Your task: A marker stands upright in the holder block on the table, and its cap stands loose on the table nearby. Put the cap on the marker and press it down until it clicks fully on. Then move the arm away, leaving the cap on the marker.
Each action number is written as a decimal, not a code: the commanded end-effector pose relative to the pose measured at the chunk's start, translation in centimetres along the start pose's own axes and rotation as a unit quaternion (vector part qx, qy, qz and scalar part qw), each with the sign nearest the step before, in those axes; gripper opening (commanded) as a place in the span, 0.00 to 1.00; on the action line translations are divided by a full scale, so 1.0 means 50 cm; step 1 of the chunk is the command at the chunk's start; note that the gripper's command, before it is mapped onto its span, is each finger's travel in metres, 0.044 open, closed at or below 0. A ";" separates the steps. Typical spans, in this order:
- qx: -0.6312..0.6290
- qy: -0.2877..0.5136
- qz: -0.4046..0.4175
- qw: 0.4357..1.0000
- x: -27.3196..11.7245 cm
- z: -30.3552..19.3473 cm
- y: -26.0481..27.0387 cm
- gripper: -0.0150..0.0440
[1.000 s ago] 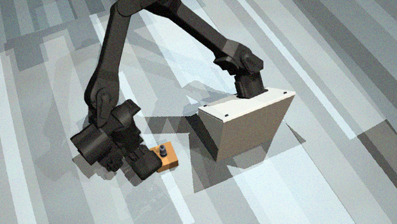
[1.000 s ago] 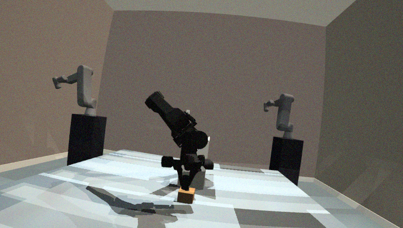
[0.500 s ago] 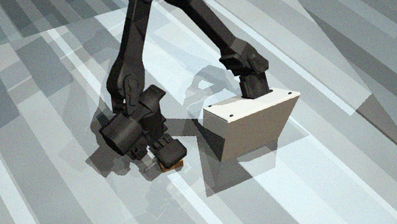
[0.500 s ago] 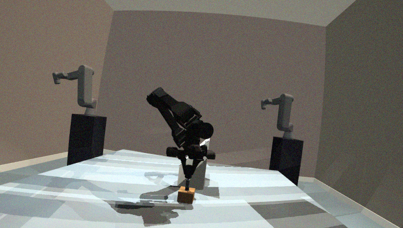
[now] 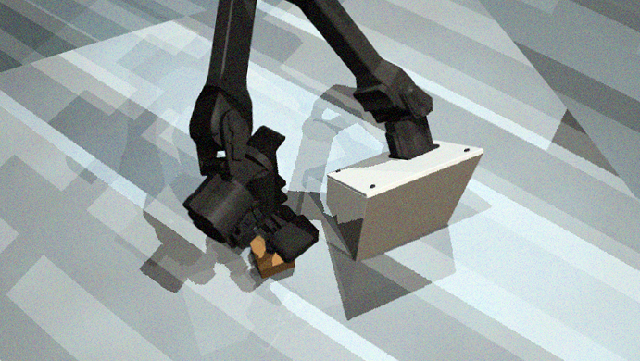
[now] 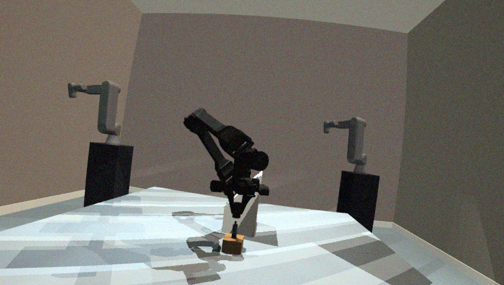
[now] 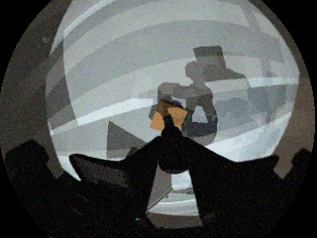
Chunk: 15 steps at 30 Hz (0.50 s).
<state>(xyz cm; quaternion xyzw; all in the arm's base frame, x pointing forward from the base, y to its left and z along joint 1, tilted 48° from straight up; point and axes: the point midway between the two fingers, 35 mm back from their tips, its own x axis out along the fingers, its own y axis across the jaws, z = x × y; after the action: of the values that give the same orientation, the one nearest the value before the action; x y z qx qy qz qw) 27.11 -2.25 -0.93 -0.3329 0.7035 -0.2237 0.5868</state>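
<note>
Orange holder block (image 6: 232,244) with upright marker (image 6: 234,228) just below claw (image 6: 236,214) pinching the cap (image 7: 173,149); white base box (image 5: 399,199) close behind.

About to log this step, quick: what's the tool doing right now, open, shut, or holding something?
Tool: shut on the cap, held above the marker in the block.
</note>
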 end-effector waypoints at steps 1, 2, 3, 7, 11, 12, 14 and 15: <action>-0.001 0.000 0.000 1.000 0.006 -0.001 0.001 0.25; -0.001 0.000 0.000 1.000 0.008 -0.001 0.001 0.25; -0.001 0.000 0.000 1.000 0.010 -0.001 0.001 0.25; -0.002 0.000 0.000 1.000 0.024 0.000 0.001 0.25; -0.002 0.000 0.000 1.000 0.037 0.001 0.001 0.25; -0.002 0.000 0.000 1.000 0.040 0.001 0.001 0.25; -0.002 0.000 0.000 1.000 0.047 0.001 0.001 0.25; -0.002 0.000 0.000 1.000 0.050 0.001 0.001 0.25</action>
<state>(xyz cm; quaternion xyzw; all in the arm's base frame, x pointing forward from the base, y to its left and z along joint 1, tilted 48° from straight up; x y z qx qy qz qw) 27.04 -3.66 -2.35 -0.3310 0.7034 -0.2226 0.5883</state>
